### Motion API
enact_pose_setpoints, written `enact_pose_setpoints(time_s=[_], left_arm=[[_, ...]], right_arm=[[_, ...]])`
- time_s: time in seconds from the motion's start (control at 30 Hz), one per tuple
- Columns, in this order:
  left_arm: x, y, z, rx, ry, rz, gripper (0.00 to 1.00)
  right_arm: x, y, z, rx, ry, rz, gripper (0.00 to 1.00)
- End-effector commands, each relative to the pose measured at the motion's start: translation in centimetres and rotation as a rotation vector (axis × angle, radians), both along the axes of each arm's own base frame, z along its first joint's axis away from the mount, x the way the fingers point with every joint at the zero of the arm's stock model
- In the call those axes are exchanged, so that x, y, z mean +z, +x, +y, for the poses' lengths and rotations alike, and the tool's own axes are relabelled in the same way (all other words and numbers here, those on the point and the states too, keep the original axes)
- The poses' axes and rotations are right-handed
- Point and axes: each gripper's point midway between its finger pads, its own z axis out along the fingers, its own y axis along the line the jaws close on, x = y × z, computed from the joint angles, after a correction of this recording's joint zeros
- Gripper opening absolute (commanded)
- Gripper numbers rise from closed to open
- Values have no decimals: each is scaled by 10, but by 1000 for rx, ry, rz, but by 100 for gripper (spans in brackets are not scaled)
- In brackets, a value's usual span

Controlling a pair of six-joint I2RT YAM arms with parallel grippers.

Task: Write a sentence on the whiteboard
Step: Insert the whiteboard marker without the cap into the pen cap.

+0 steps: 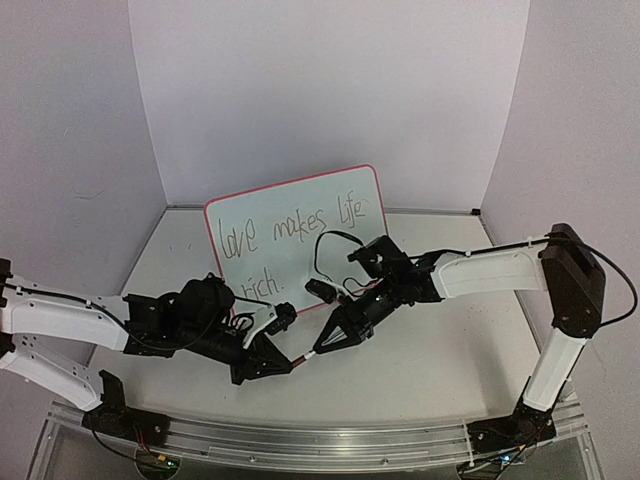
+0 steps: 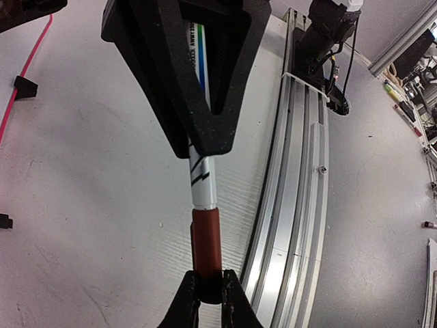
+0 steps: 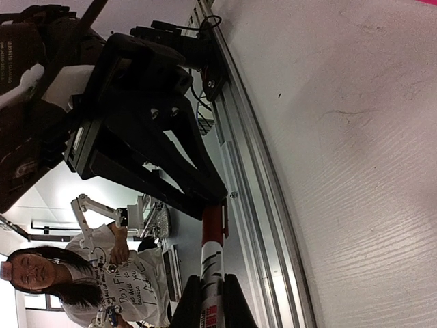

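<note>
Arms low, tip to tip, left gripper (image 2: 210,297) pinching red cap (image 2: 206,239) of marker (image 2: 203,184), right gripper (image 3: 212,287) clamped on barrel (image 3: 212,263)

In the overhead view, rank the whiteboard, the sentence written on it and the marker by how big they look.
1. whiteboard: clearly largest.
2. sentence: spans most of the board's width but fits inside it.
3. marker: smallest, though only a short stretch shows and the rest is hidden.
</note>
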Motion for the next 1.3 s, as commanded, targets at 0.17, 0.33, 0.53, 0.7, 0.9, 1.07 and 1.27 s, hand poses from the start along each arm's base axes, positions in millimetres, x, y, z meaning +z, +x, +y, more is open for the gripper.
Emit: enact_pose_setpoints(time_s=[0.17,0.33,0.53,0.7,0.9,1.07,1.27], left_arm=[[70,11,-28,3,-247,-93,0],[86,17,-31,29,-308,-114,0],[102,19,-37,34,-364,-122,0],[109,21,-41,39,-395,-128,0],[119,24,-45,44,-425,-146,0],[125,27,-48,50,-446,-162,0],[135,31,-50,60,-476,-190,0]], right_arm=[[32,-13,11,62,94,-68,0],[31,-13,14,61,90,-72,0],[30,-12,15,52,84,-86,0],[31,-13,17,55,86,-90,0],[33,-16,18,63,94,-92,0],[34,-19,19,67,97,-91,0],[33,-23,20,72,98,-90,0]])
